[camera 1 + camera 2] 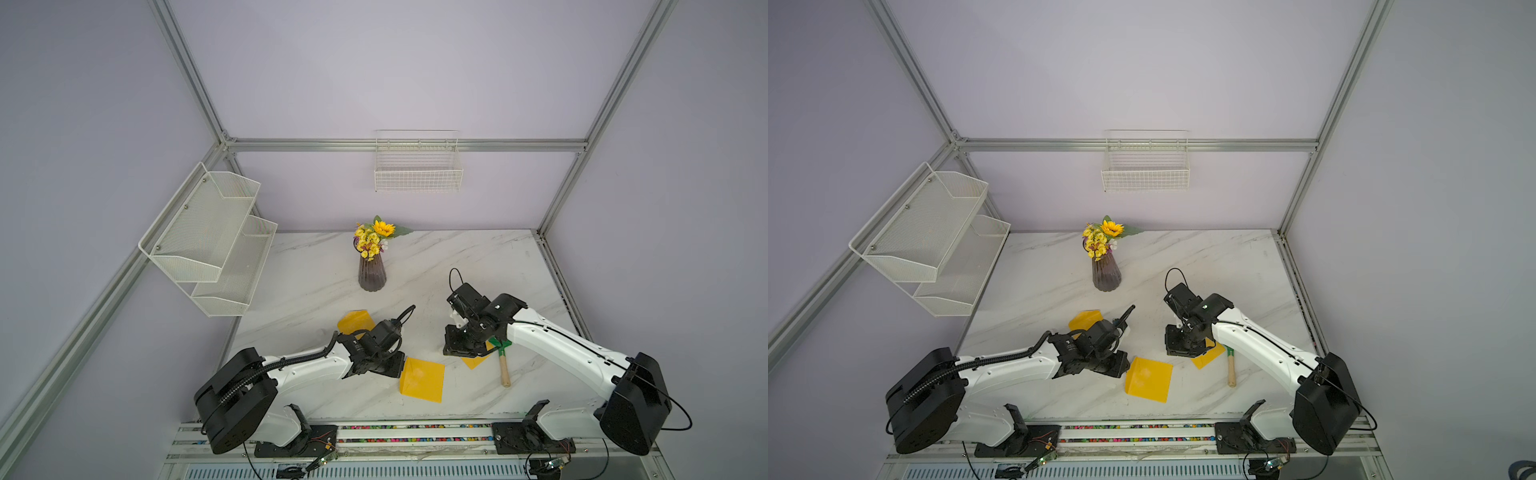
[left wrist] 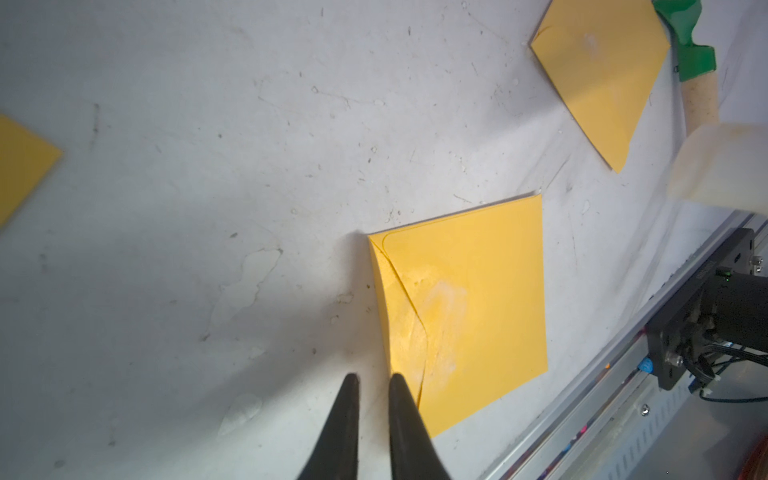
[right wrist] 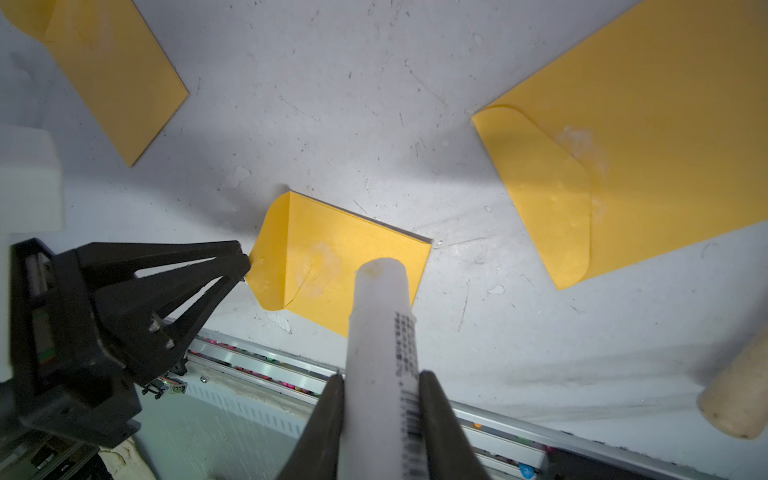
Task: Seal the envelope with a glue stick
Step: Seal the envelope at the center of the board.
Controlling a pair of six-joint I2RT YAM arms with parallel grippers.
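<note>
A yellow envelope lies near the table's front edge. Its flap is folded over, with whitish smears beside the flap's tip. My left gripper sits low at the envelope's flap-side edge. Its jaws stand a narrow gap apart with only bare table between them. My right gripper is shut on the glue stick, a white cylinder with a dark-printed label. The stick's far end hangs above the envelope. In both top views the glue stick is hidden under the right wrist.
A second yellow envelope lies beneath the right gripper, and a third lies behind the left arm. A green rake with a wooden handle rests to the right. A vase of flowers stands further back.
</note>
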